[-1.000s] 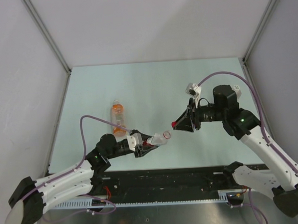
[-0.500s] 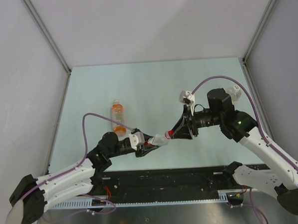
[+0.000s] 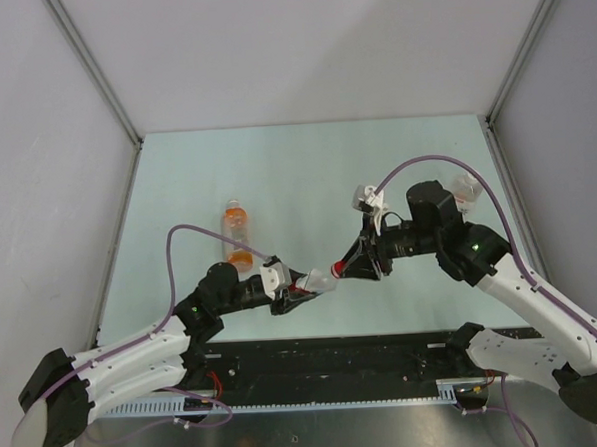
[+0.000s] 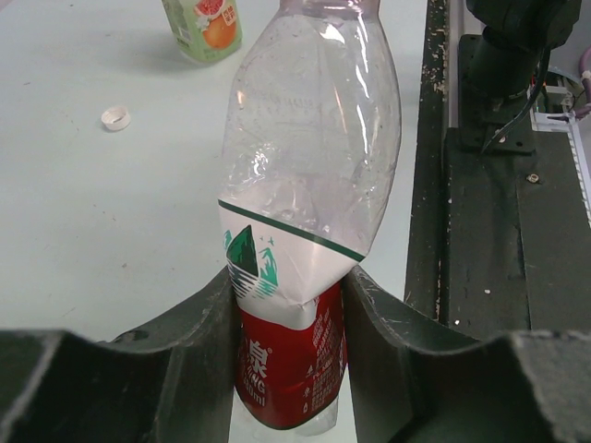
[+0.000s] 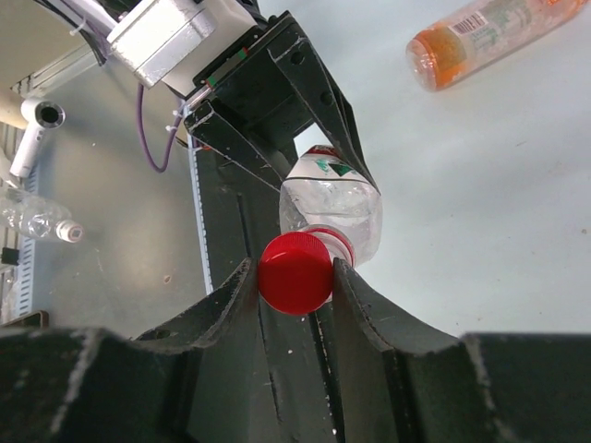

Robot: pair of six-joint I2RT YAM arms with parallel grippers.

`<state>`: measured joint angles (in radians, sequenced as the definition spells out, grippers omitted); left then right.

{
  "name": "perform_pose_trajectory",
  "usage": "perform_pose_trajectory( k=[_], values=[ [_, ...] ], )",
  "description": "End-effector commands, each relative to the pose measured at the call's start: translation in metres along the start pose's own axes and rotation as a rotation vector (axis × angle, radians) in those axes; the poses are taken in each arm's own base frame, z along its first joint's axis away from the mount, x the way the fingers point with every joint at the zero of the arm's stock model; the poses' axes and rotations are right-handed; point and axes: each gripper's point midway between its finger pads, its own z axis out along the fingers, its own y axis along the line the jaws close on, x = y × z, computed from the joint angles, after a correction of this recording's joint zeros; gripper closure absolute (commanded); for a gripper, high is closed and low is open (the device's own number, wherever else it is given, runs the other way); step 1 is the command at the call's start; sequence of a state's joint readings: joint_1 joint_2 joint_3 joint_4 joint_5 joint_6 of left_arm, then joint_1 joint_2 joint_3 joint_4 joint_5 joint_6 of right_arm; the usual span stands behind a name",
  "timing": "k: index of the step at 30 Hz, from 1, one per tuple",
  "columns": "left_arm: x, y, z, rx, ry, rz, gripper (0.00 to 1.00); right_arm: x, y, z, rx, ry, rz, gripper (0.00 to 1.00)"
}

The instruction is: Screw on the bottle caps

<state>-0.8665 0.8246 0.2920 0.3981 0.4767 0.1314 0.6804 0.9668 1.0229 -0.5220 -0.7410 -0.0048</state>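
Note:
My left gripper (image 3: 294, 288) (image 4: 290, 305) is shut on the clear bottle with the red-and-white label (image 3: 317, 279) (image 4: 305, 212) and holds it tilted, neck toward the right arm. My right gripper (image 3: 343, 268) (image 5: 295, 269) is shut on the red cap (image 5: 295, 274), which sits against the bottle's mouth (image 5: 337, 242). The bottle with the orange label (image 3: 237, 234) (image 5: 489, 32) lies on the table at the back left, uncapped as far as I can tell. A white cap (image 4: 115, 118) lies on the table near the green container with fruit on it.
The black front rail (image 3: 336, 357) runs along the table's edge. A clear bottle with a white cap (image 5: 37, 220) lies at the left edge of the right wrist view. Grey walls (image 3: 34, 147) close in the table.
My right gripper has moved left and down with the red cap, from a gap away to the bottle's mouth. My left gripper has held the bottle nearly still.

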Motion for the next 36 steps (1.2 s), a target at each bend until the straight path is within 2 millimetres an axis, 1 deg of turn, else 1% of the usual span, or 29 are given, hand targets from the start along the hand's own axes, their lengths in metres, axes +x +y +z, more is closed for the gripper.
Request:
perform_pose_trajectory(
  k=[1, 6, 11, 16, 20, 24, 29, 36],
  values=[
    [-0.037, 0.004, 0.003, -0.001, -0.092, 0.042, 1.0, 0.001, -0.008, -0.001, 0.059, 0.004, -0.023, 0.79],
    [-0.037, 0.003, 0.002, 0.0, -0.095, 0.045, 1.0, -0.006, -0.018, -0.005, 0.125, -0.026, -0.021, 0.79],
    [-0.037, 0.004, 0.001, -0.005, -0.095, 0.044, 1.0, -0.008, -0.021, -0.009, 0.139, -0.039, -0.017, 0.77],
    [-0.038, 0.006, 0.002, -0.016, -0.094, 0.038, 1.0, -0.005, -0.014, -0.004, 0.077, -0.019, -0.004, 0.76],
    [-0.038, 0.01, 0.002, -0.04, -0.091, 0.016, 1.0, -0.003, -0.004, -0.002, 0.015, -0.011, -0.001, 0.75],
    [-0.042, 0.013, 0.0, -0.065, -0.1, -0.001, 1.0, 0.0, 0.003, 0.001, -0.034, 0.005, 0.007, 0.75],
    [-0.048, 0.012, -0.003, -0.062, -0.121, 0.008, 1.0, 0.002, 0.004, 0.007, -0.044, 0.018, 0.009, 0.74],
    [-0.048, 0.004, -0.002, -0.02, -0.118, 0.005, 1.0, 0.0, 0.004, 0.01, -0.032, 0.013, 0.015, 0.74]
  ],
)
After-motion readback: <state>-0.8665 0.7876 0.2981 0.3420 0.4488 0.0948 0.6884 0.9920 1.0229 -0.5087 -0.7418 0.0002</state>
